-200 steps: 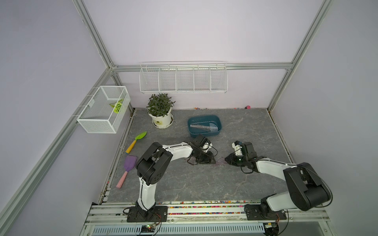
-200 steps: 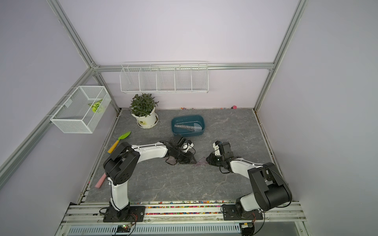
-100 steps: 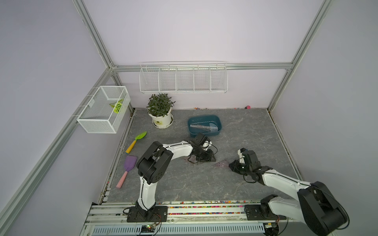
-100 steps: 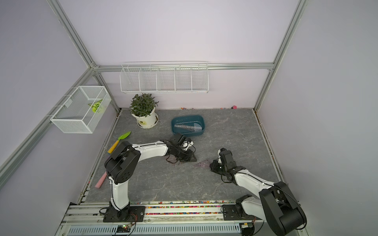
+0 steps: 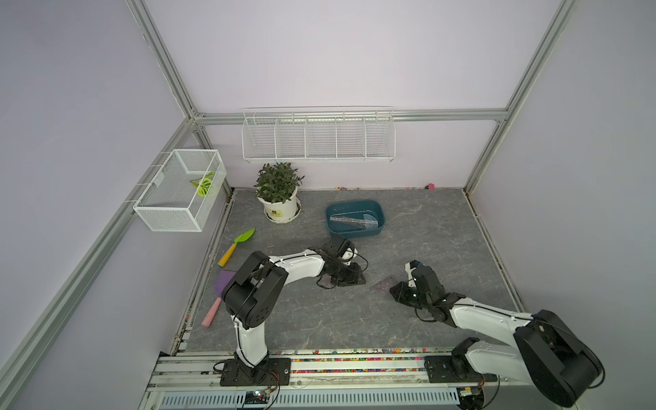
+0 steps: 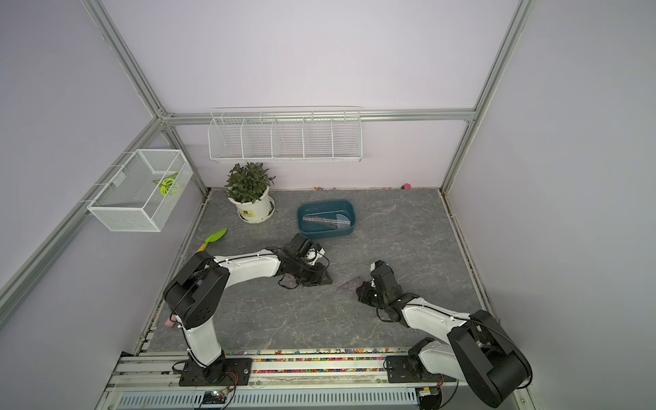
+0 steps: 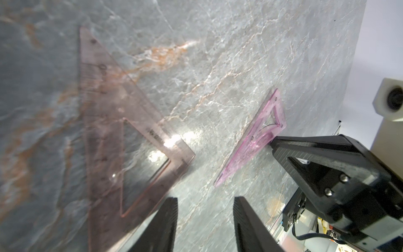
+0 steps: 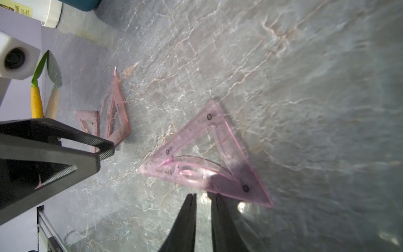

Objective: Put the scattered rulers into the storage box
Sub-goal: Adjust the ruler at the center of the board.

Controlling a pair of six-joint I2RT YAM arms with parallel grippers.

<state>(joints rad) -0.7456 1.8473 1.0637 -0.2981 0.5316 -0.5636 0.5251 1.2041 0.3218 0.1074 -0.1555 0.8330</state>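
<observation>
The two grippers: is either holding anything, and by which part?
Nothing is held. The left gripper stands open beside the brown triangle ruler; the right gripper, barely open, points at an edge of the pink triangle ruler.

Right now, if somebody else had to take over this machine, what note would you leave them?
Left pincer: open, empty, by the brown triangle.
Right pincer: barely open, empty, tips at the pink triangle's edge.
Done: several rulers lie in the storage box.
To do: at least these two triangles, both outside it.
</observation>
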